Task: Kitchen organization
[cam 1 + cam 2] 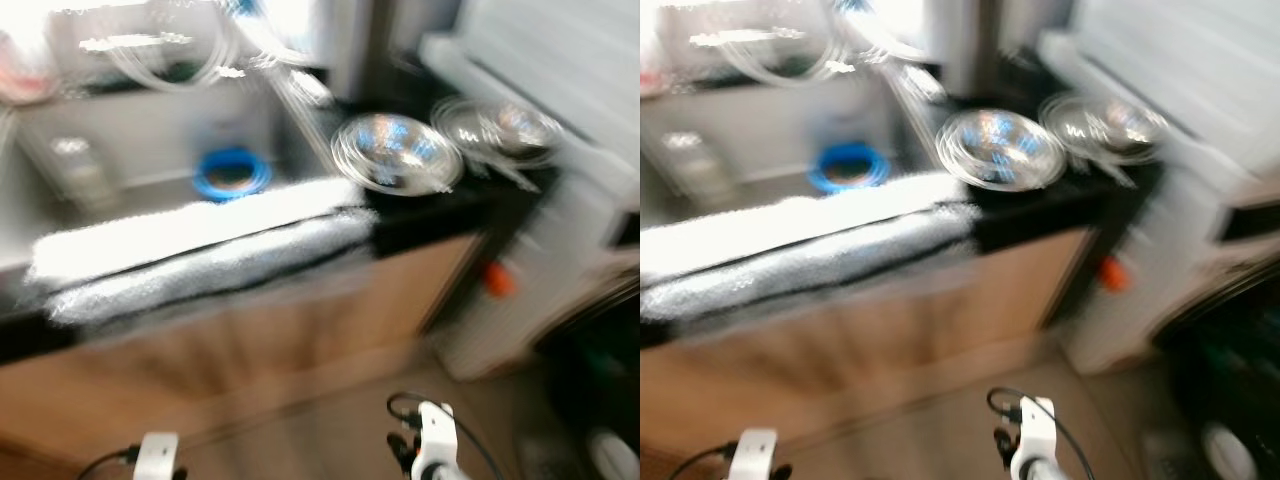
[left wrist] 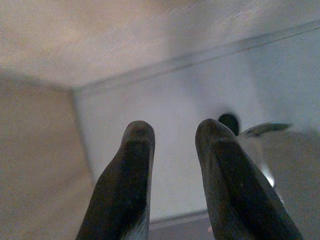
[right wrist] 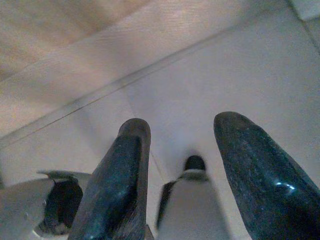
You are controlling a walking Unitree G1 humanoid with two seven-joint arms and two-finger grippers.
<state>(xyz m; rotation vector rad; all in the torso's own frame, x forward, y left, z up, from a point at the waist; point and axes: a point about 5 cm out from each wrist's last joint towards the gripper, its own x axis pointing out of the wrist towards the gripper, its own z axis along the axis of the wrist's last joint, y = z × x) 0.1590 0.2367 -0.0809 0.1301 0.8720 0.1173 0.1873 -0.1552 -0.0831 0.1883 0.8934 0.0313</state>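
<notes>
The head views are blurred. Two shiny round bowls [image 1: 397,152] [image 1: 500,128] sit side by side on the black counter [image 1: 430,215] right of a steel sink [image 1: 150,150]. A blue ring-shaped thing [image 1: 231,172] lies in the sink. Both arms hang low in front of the wooden cabinet, the left arm [image 1: 155,455] and the right arm [image 1: 432,440]. In the left wrist view my left gripper [image 2: 175,131] is open over the pale floor, holding nothing. My right gripper [image 3: 183,125] is open too, with floor and a grey, black-tipped object below showing between its fingers.
A white cloth or mat [image 1: 200,245] lies along the counter's front edge before the sink. A white appliance [image 1: 560,250] with an orange spot [image 1: 497,280] stands at the right. Wooden cabinet fronts [image 1: 250,340] run below the counter, with bare floor in front.
</notes>
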